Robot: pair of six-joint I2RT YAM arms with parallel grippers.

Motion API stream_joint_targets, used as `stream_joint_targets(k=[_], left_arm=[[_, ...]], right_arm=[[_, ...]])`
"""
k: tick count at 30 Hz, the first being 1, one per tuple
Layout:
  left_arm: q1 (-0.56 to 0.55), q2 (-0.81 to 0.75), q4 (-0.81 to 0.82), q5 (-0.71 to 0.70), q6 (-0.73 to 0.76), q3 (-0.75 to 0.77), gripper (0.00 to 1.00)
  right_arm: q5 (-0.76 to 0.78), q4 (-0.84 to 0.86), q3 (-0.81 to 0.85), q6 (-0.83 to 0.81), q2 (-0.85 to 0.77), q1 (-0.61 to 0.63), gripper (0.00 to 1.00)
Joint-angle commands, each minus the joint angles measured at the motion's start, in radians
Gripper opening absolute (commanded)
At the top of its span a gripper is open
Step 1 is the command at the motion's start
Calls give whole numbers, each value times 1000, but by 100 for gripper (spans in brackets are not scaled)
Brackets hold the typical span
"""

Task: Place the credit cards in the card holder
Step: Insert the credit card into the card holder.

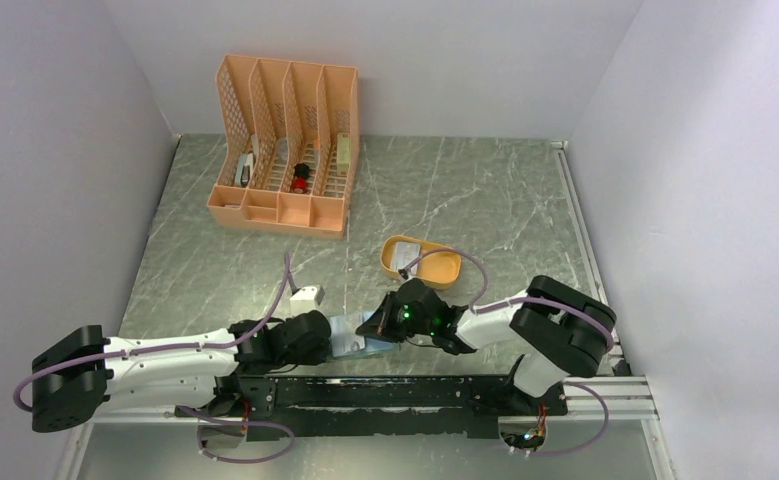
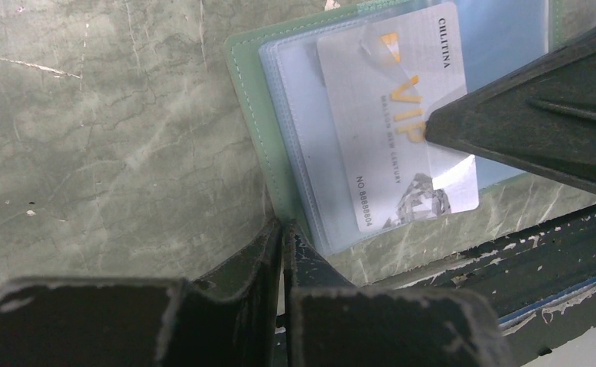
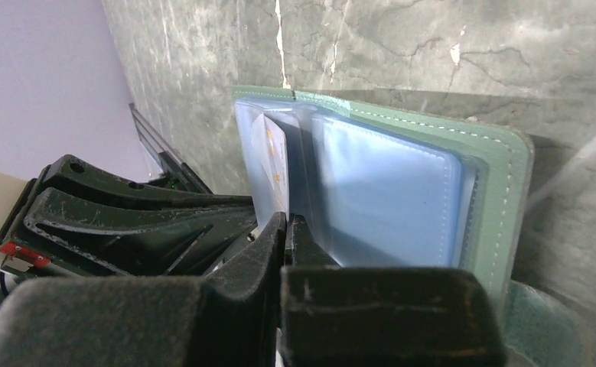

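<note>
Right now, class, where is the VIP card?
Left wrist view, upper right: the VIP card lies on the clear sleeves of the open green wallet, the right gripper resting its closed tip on it.

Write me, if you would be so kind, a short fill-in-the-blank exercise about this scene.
1. The credit card bears the large orange letters ___.
2. The card holder has a ___ cover.
3. The right gripper rests its tip on the credit card with its jaws ___.
4. The yellow tray lies nearer the ___ arm.

Missing words: VIP; green; shut; right.
</note>
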Motion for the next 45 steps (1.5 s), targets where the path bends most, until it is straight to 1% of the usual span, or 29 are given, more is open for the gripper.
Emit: stream_joint_targets(k=[1, 8, 11, 13, 17, 18, 21, 27, 33, 45], left_arm=[[1, 5, 19, 28, -3, -9, 10], [1, 5, 15, 23, -5, -8, 10], [0, -3, 2, 15, -6, -5, 10], [1, -11, -7, 9, -7, -7, 10], [0, -23, -19, 2, -9, -6, 9], [1, -24, -20, 2, -10, -7, 10], [1, -24, -21, 0, -8, -4, 10], [1, -11, -21, -3, 0, 9, 9], [1, 6, -7, -2, 7, 17, 9], [1, 21, -5, -3, 15, 28, 9]], right_arm=[[-20, -39, 7, -29, 44, 20, 0], [-80, -30, 28, -58, 66, 23, 0], [-66, -83, 39, -78, 34, 23, 1], [-52, -125, 47, -92, 12, 23, 11], [-29, -190, 63, -113, -19, 23, 32], [-24, -201, 66, -117, -26, 24, 36], [-15, -221, 69, -125, -37, 24, 42], [-27, -210, 75, -142, -46, 24, 44], [-73, -188, 105, -163, -8, 30, 43], [-82, -233, 164, -195, 26, 55, 41]])
